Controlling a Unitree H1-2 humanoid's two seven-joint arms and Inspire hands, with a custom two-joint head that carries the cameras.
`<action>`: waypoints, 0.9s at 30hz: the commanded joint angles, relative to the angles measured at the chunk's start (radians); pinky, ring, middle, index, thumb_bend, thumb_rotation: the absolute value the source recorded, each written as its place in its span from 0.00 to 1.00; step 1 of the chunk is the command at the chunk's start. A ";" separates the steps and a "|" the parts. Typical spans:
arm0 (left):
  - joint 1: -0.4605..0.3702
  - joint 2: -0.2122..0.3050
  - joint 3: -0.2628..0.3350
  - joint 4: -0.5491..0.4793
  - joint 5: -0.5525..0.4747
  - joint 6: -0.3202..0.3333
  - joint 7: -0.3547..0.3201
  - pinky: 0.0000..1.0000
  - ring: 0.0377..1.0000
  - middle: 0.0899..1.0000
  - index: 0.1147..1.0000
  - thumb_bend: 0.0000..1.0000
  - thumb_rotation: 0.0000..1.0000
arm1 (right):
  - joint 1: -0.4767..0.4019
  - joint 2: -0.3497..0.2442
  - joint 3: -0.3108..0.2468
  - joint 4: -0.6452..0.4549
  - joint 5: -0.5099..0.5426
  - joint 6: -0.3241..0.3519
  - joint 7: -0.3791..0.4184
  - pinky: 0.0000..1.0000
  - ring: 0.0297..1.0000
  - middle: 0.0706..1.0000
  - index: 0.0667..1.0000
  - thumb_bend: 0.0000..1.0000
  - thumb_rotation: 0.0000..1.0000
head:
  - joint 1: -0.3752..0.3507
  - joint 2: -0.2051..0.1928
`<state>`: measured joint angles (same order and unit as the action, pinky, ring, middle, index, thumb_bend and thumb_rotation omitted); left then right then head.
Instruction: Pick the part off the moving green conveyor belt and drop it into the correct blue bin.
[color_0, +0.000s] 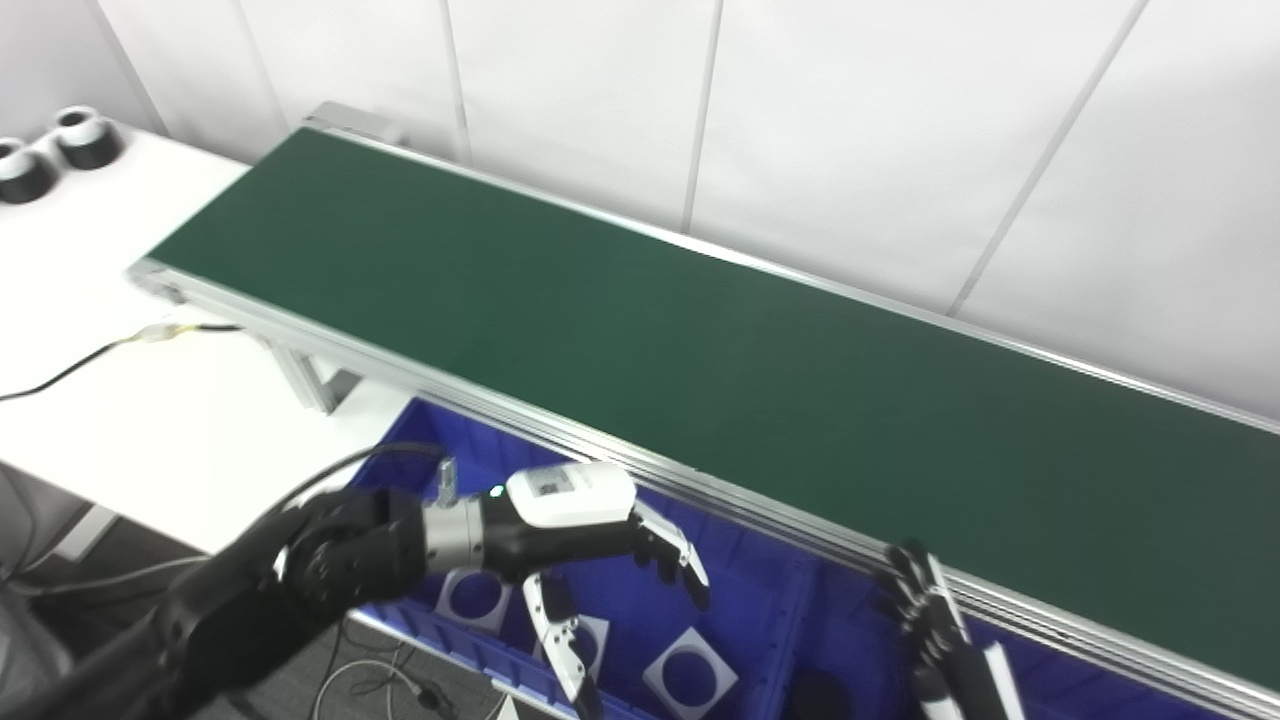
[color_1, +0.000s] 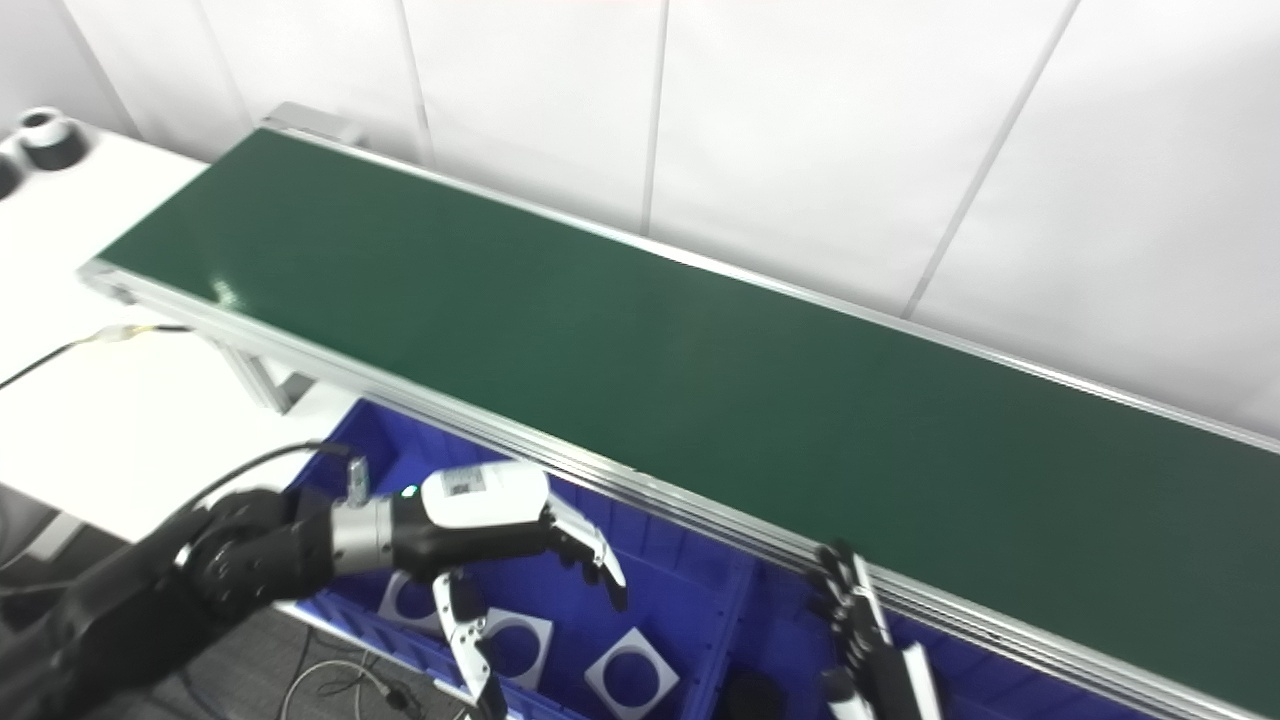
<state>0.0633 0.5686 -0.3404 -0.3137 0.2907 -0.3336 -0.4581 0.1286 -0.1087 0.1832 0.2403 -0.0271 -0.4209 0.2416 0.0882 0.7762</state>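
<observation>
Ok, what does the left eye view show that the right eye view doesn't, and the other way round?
Left eye only: both black-and-white cylinders on the white table whole; the right eye view cuts one at the edge.

Right eye only: nothing extra that I can tell.

Both: no part on the green conveyor belt, the left hand open over the blue bin, square parts with round holes already inside, and the right hand at the belt's near rail, its state unclear.

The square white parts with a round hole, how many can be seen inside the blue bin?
3, all on the floor of the left blue bin: one at left, one behind the left hand, one at right. More may be hidden.
</observation>
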 joint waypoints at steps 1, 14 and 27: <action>0.013 -0.015 0.030 -0.051 -0.070 0.029 0.017 0.54 0.64 0.71 0.66 1.00 0.48 | -0.006 0.030 0.008 -0.026 -0.014 -0.035 -0.020 0.87 0.90 0.95 0.98 0.85 0.90 | -0.076 -0.001; 0.094 -0.273 0.063 0.132 -0.089 -0.013 0.136 0.60 0.72 0.77 0.75 1.00 0.53 | -0.008 0.115 0.049 -0.012 -0.105 -0.028 -0.096 0.89 0.92 0.97 0.98 0.87 0.89 | -0.328 -0.002; 0.104 -0.432 0.064 0.326 -0.102 -0.081 0.222 0.83 0.89 0.91 0.88 1.00 0.65 | 0.039 0.100 0.058 -0.031 -0.133 -0.048 -0.205 0.90 0.92 0.98 0.96 0.90 0.90 | -0.383 -0.038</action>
<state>0.1775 0.1516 -0.2781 0.0353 0.2046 -0.3822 -0.2560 0.1722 -0.0088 0.2342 0.2449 -0.1561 -0.4210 0.0557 -0.2823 0.7409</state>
